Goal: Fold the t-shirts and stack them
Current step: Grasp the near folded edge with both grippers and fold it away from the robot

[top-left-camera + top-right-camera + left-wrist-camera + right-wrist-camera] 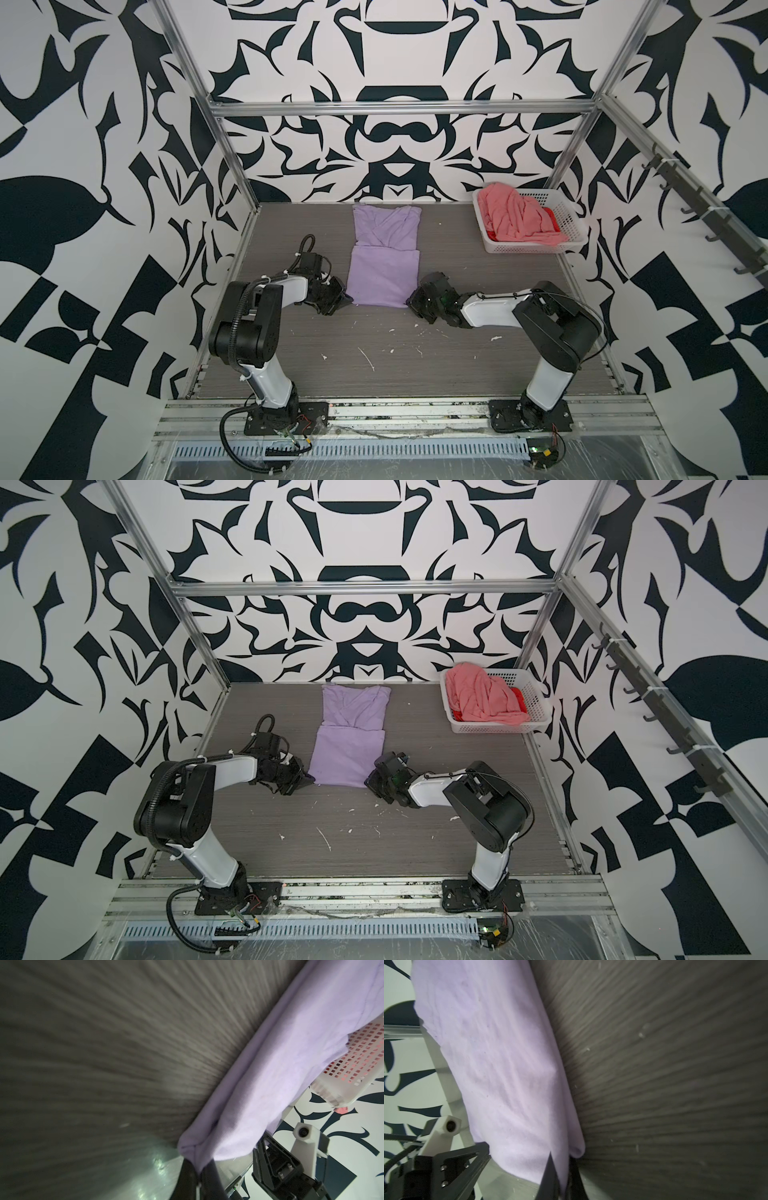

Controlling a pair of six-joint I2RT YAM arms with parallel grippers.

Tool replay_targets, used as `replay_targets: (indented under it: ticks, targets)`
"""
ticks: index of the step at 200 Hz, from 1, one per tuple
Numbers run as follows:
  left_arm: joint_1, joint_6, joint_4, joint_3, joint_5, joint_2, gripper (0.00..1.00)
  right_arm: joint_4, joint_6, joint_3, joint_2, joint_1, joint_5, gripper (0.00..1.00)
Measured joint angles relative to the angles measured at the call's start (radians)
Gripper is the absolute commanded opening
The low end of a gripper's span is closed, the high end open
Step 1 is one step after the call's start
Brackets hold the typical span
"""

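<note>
- The left gripper (197, 1165) was closed on one near corner of the lavender t-shirt (384, 257), with cloth pinched between its jaws.
- The right gripper (560, 1167) was clamped likewise on the opposite near corner.
- The rest of the garment was spread beyond both jaw pairs on the table (374, 345).
- A square fold was judged best obtained if both corners were lifted together, level, and kept taut.
</note>
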Motion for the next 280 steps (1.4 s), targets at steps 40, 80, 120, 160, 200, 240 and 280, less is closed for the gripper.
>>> replay_targets:
  ticks: [40, 80, 120, 160, 200, 240, 280]
  targets:
    - [-0.012, 0.015, -0.075, -0.087, -0.013, -0.121, 0.00, -0.169, -0.098, 0.033, -0.055, 0.006, -0.015, 0.00]
    - [-0.080, 0.010, -0.223, -0.199, -0.029, -0.365, 0.00, -0.338, -0.172, 0.023, -0.179, 0.060, -0.052, 0.00]
    - [-0.126, -0.061, -0.365, -0.294, -0.045, -0.648, 0.00, -0.463, -0.175, -0.018, -0.275, 0.191, -0.039, 0.00]
    - [-0.137, -0.120, -0.439, -0.270, -0.066, -0.750, 0.00, -0.539, -0.175, 0.020, -0.320, 0.221, -0.003, 0.00]
    - [-0.134, -0.053, -0.462, -0.027, -0.133, -0.589, 0.00, -0.607, -0.230, 0.279, -0.245, 0.200, 0.046, 0.00]
    - [-0.105, 0.026, -0.398, 0.234, -0.140, -0.328, 0.00, -0.560, -0.269, 0.421, -0.142, 0.090, 0.024, 0.00]
    - [-0.047, 0.079, -0.360, 0.463, -0.110, -0.060, 0.00, -0.550, -0.317, 0.562, 0.024, -0.048, -0.045, 0.00]
